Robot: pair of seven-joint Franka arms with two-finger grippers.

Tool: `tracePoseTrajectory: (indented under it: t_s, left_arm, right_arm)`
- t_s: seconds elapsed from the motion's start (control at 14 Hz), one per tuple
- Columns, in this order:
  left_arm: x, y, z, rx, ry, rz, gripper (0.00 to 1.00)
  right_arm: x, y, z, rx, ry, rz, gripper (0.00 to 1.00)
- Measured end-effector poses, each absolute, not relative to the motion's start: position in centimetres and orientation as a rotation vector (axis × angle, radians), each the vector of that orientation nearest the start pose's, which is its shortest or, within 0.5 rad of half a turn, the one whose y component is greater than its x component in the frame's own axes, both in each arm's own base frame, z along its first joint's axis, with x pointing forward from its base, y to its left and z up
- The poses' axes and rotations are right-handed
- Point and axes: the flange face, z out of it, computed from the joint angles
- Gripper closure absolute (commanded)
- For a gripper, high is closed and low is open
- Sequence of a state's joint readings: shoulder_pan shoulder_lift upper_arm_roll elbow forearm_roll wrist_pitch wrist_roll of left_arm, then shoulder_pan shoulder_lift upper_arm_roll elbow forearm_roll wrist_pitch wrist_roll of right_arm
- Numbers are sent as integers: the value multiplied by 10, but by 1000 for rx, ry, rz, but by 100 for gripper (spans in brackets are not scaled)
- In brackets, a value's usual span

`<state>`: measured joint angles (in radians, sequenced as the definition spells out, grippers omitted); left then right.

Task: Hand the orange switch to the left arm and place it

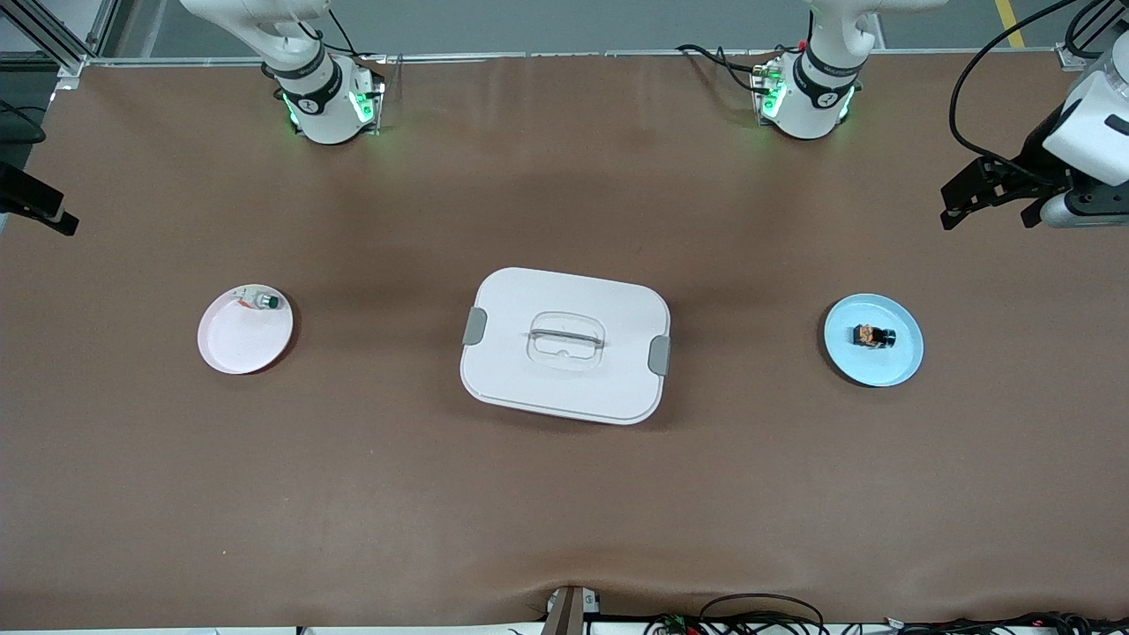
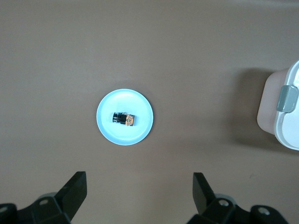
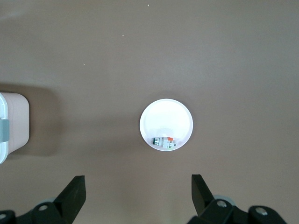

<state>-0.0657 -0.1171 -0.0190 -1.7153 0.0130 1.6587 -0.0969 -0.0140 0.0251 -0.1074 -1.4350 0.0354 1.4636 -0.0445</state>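
At far left the right gripper (image 3: 135,198) is held wide apart above the pink plate (image 1: 245,331); the box (image 1: 565,345) sits centre; a small dark object (image 1: 873,335) lies lengthwise across the blue plate (image 1: 900,362), under the gaping left gripper (image 1: 988,198), the nearer one

A wide table covered in matte brown sheeting (image 1: 564,503) fills the scene under soft, even light. Along its far edge runs a pale metal rail (image 1: 564,56), with grey floor (image 1: 564,22) and a yellow floor stripe (image 1: 1005,19) past it.
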Motion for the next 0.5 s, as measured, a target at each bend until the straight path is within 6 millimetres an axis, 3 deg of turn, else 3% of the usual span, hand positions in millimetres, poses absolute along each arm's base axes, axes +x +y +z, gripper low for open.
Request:
tracePoseTrajectory:
  t_s: [0.5]
  left_arm:
    - [523,-44,627,-3130,-8,-95,0]
  right_arm:
    - [548,-62,665,-3108,114,-20,0]
